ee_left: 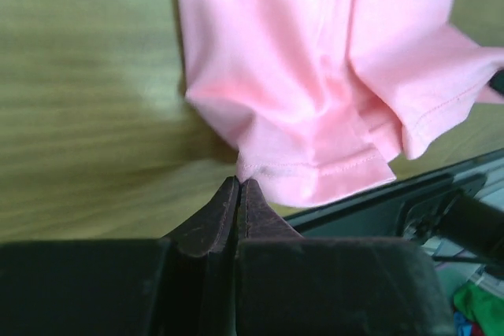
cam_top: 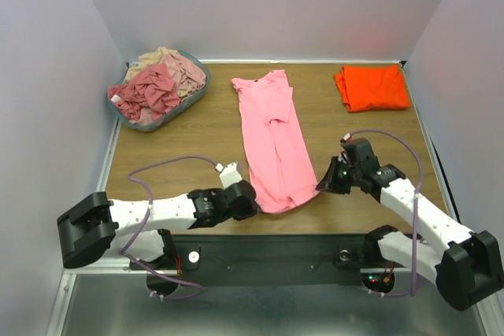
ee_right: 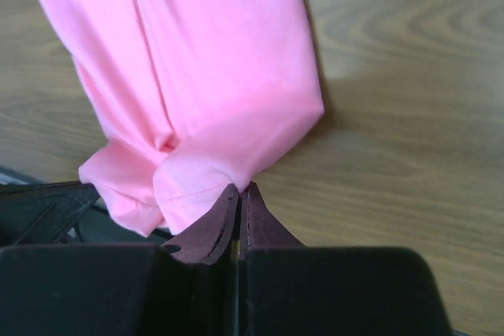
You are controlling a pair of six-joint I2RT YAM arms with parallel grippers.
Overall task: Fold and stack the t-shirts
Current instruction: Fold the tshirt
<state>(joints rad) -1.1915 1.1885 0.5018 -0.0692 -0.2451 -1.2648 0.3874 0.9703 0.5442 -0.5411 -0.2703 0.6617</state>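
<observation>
Basket (cam_top: 157, 125): grey-blue oval at the far left of the table (cam_top: 197, 147), heaped with a crumpled dusty rose t-shirt (cam_top: 150, 90) and a beige t-shirt (cam_top: 161, 59) behind it.
Left gripper (cam_top: 246, 197): fingers pressed together on the near-left hem corner of the centre shirt.
Light pink t-shirt (cam_top: 272, 139): lies mid-table as a long narrow strip, collar far and hem near, sides folded inward, hem puckered between the two grippers.
Right gripper (cam_top: 324, 180): fingers closed tight, pinching the near-right hem corner.
Orange t-shirt (cam_top: 372, 86): a flat folded square at the far right, well apart from the pink one.
Handling: probably light, limp and floppy cotton that drapes and slides on the wood. Hold it by the hem corners, where the stitched edge gives the fingers some bite, and keep both corners level or the inner folds are likely to spill open.
Wrist views only: the left shows layered flaps and a stitched hem at the fingertips, and the right shows fabric bunched into the pinch.
Top view only: the shirt's whole length, the basket and the orange shirt.
</observation>
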